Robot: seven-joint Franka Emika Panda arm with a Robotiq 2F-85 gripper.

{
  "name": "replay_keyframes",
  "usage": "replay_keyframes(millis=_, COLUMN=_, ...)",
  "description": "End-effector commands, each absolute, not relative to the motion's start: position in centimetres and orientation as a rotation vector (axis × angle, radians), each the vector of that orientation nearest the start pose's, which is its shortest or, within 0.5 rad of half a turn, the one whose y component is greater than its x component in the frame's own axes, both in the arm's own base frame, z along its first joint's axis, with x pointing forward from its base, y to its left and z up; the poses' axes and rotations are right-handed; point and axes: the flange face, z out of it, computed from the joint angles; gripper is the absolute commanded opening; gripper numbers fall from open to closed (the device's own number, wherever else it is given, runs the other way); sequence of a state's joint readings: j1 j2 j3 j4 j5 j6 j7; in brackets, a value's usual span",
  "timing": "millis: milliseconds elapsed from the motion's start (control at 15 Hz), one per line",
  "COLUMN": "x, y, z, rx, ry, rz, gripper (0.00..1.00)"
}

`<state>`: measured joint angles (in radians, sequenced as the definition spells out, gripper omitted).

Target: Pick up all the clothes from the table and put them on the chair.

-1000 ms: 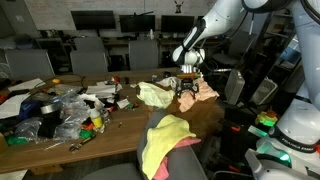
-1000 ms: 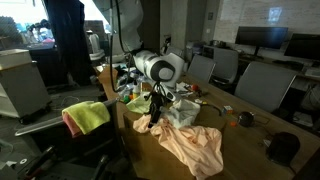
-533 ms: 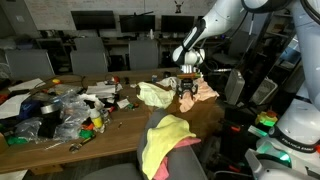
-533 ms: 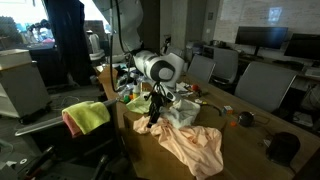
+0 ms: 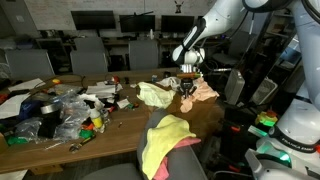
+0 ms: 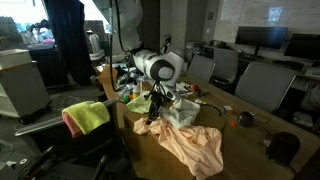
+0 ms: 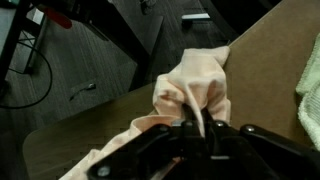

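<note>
1. Right of centre in an exterior view, the gripper [image 5: 186, 103] hangs fingertips-down over the table [image 5: 118, 127], on the peach garment [image 5: 205, 90] near the table's right end.
2. Low in the middle of the wrist view, the jaws stand narrow, pinching a raised fold of the peach garment [image 7: 195, 85].
3. Just left of the gripper, a pale yellow-green garment [image 5: 152, 95] lies crumpled on the wood.
4. At bottom centre, the chair [image 5: 183, 165] carries a yellow garment [image 5: 172, 128] and a pink garment [image 5: 150, 152], draped over it.
5. Toward the left edge, clear plastic bags [image 5: 70, 112] and small odds and ends cover the table.
</note>
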<state>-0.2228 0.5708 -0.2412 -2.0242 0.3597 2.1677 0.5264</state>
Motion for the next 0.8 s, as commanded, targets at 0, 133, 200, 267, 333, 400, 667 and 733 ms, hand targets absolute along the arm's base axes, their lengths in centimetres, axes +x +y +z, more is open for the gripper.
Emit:
replay_keyframes(millis=0, x=49.6, y=-22.8, z=16.9, rx=-2.431, ry=1.703, rz=0.563, gripper=0.01)
replay_keyframes(millis=133, x=49.7, y=-22.4, z=18.4, rx=-2.435, ry=1.679, rz=0.533, gripper=0.02)
replay_keyframes(millis=200, x=49.6, y=-22.1, z=19.2, rx=-2.436, ry=1.670, rz=0.514, gripper=0.02)
replay_keyframes(millis=267, x=49.4, y=-21.9, z=20.2, rx=-2.435, ry=1.658, rz=0.489, gripper=0.02)
replay_keyframes(millis=333, x=49.2, y=-21.6, z=21.3, rx=-2.433, ry=1.643, rz=0.468, gripper=0.02)
replay_keyframes(millis=400, x=49.0, y=-21.5, z=22.6, rx=-2.439, ry=1.628, rz=0.435, gripper=0.02)
replay_keyframes(millis=667, x=48.1, y=-20.4, z=27.8, rx=-2.453, ry=1.556, rz=0.326, gripper=0.02)
replay_keyframes(millis=733, x=47.8, y=-20.0, z=28.9, rx=-2.454, ry=1.535, rz=0.303, gripper=0.02)
